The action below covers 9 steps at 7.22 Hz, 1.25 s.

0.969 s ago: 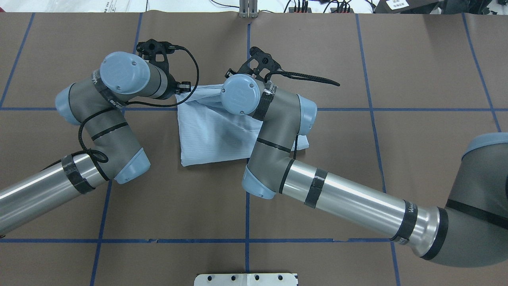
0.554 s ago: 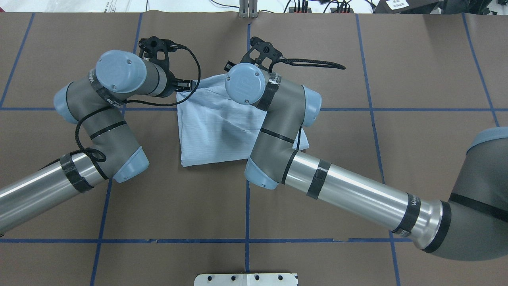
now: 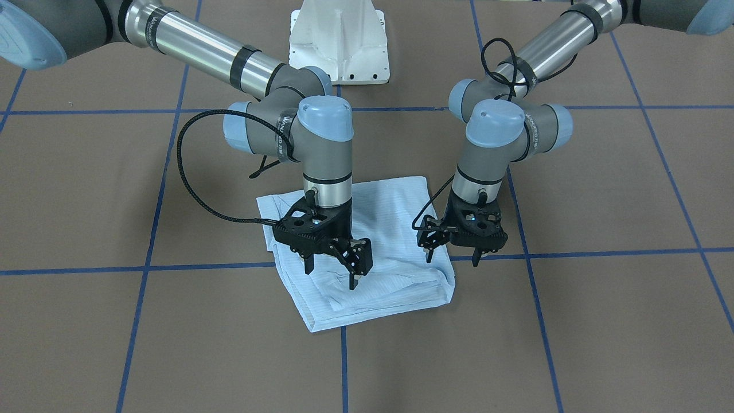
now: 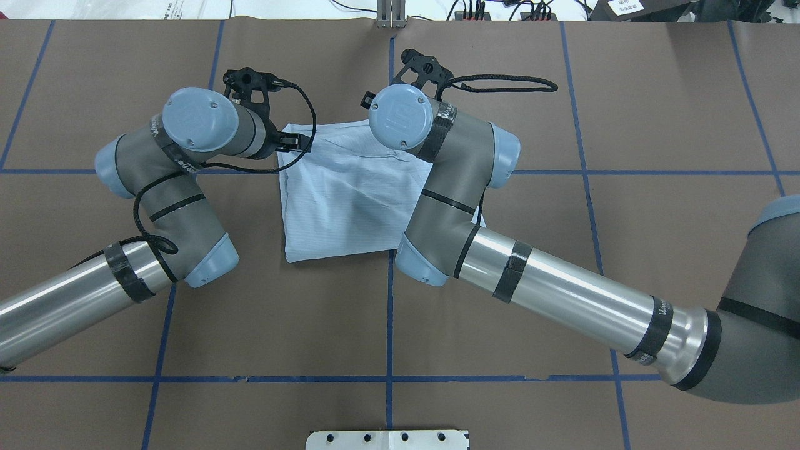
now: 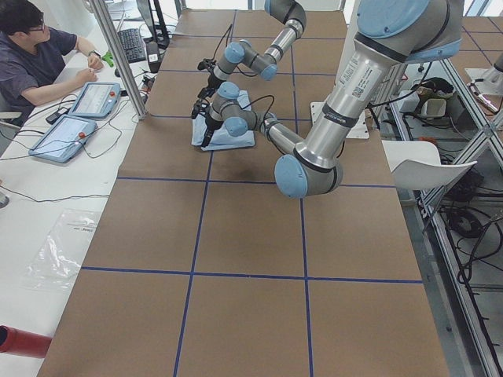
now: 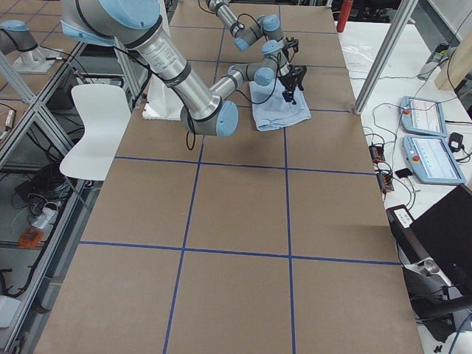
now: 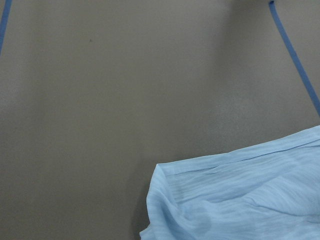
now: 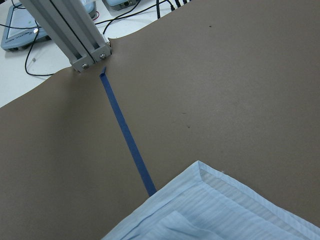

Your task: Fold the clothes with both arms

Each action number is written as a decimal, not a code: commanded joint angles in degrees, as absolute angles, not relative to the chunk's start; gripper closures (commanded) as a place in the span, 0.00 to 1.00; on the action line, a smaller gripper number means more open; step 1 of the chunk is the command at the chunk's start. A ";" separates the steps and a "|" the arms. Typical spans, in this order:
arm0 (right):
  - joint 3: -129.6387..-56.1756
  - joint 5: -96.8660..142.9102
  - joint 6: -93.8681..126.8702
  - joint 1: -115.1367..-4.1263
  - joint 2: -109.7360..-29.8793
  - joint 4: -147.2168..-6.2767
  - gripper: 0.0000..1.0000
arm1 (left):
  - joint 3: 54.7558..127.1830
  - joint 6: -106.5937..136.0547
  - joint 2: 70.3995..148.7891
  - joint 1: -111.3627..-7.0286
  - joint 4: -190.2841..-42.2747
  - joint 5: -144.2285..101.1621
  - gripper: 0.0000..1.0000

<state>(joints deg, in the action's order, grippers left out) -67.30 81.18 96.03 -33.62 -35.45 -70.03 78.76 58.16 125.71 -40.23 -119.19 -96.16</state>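
We see the shirt (image 3: 395,287) folded into a rough square, lying flat mid-table (image 3: 114,201) across a blue tape line (image 3: 200,267). A second ago its far edge was bunched up at the grippers; now that edge lies spread out. Our right gripper (image 3: 332,274) and left gripper (image 3: 452,259) hang just above it, jaws apart, holding nothing

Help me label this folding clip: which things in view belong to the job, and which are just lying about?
Job in hand:
- shirt, lying folded
- left gripper, open
- right gripper, open

Just lying about:
- tablets on the side desk
- white chair
- plastic bag
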 commanded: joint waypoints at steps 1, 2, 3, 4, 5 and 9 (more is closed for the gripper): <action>-67.41 81.30 95.19 -33.66 -36.21 -69.96 0.00 | 72.53 58.10 128.75 -40.25 -119.35 -93.89 0.00; -67.59 81.30 94.58 -33.66 -36.65 -69.96 0.00 | 71.47 58.10 128.76 -40.69 -119.62 -92.39 0.00; -67.59 81.21 93.70 -33.66 -36.82 -69.96 0.00 | 70.50 57.31 128.93 -42.35 -119.45 -92.29 0.00; -67.59 81.30 93.08 -33.75 -37.00 -70.05 0.00 | 69.10 56.26 129.02 -44.02 -119.36 -91.50 0.00; -67.85 81.47 91.60 -33.84 -37.26 -70.48 0.00 | 69.17 53.55 129.02 -46.12 -119.62 -91.15 0.00; -88.97 94.08 74.15 -40.66 -48.30 -86.09 0.00 | 76.77 32.85 123.96 -56.83 -120.50 -105.07 0.00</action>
